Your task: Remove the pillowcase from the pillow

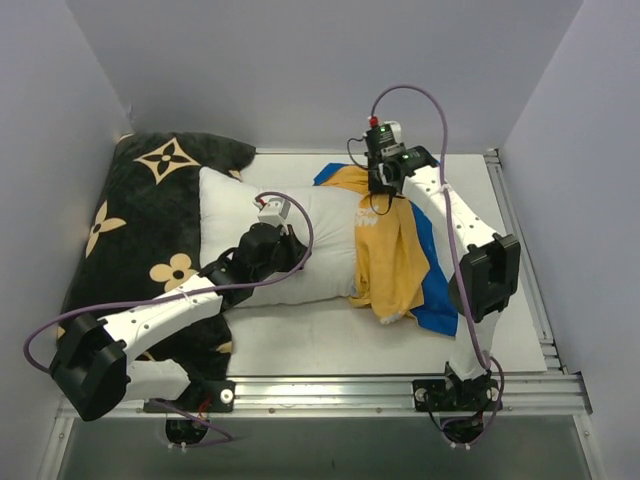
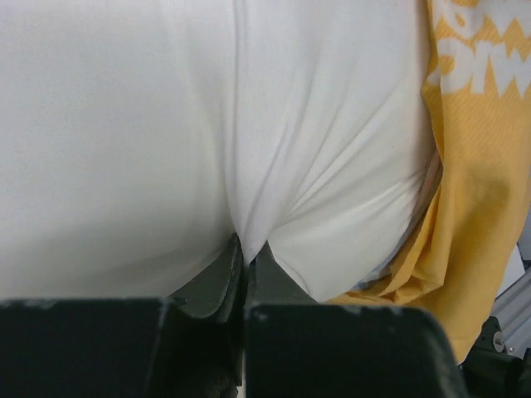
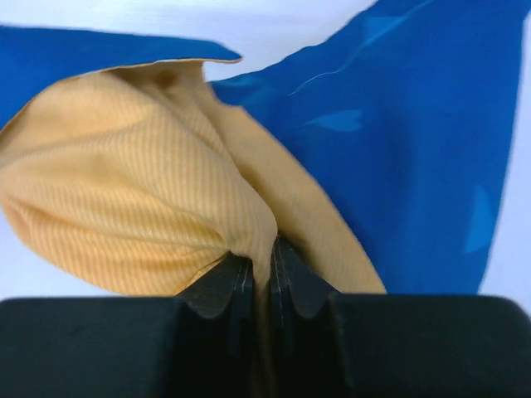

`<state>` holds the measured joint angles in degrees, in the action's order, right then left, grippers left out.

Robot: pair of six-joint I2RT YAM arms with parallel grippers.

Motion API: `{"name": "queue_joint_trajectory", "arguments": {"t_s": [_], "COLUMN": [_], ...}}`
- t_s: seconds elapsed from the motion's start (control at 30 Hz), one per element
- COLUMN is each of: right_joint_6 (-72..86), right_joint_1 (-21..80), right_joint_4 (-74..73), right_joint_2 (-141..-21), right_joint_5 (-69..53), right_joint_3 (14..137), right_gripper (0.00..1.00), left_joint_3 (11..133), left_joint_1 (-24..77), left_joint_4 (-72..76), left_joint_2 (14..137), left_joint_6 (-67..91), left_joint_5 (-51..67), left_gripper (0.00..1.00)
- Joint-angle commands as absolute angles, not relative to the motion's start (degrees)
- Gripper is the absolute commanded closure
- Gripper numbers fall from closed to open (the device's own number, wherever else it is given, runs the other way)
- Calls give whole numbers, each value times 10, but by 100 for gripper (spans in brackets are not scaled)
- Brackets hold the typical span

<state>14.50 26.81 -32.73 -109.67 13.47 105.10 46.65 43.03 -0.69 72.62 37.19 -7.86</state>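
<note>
Pillowcase [image 1: 397, 262], turned mostly inside out so its orange-yellow lining faces up and only blue edges show, covers just the right end of the white pillow [image 1: 300, 235], whose larger part lies bare on the table [image 1: 300, 345]. The right gripper [image 3: 264, 249] is clamped on a gathered fold of the orange lining, with blue cloth spreading beyond and to the right of its fingers. The left gripper [image 2: 246, 249] is pinched tight on a crease of the pillow's white cover, the pillow's bulk bulging just ahead of the fingertips and the case's orange edge hanging off to their right. The pillow's left end rests against a black cushion [image 1: 140, 210] with tan flowers. How far the pillow reaches inside the case cannot be told.
</note>
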Motion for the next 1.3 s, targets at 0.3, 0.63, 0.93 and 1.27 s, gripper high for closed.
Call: {"name": "queue_joint_trajectory", "arguments": {"t_s": [0.3,0.63,0.93,1.27], "right_joint_6": [253,329,329,260], "right_joint_1": [2,-138,-151,39], "right_joint_4": [-350,-302,-262,-273], "right_joint_2": [-1061,-1028,-944,-737], "right_joint_5": [124,17,-89,-6], "right_joint_3": [1000,928,850,753], "right_gripper": [100,100,56,10], "left_joint_3": [388,412,606,760], "left_joint_1": [468,479,404,374], "left_joint_4": [-134,-178,-174,-159], "left_joint_2": [656,609,727,891], "left_joint_6": [435,439,383,357], "left_joint_5": [-140,-194,-181,-159], "left_gripper": [100,100,100,100]}}
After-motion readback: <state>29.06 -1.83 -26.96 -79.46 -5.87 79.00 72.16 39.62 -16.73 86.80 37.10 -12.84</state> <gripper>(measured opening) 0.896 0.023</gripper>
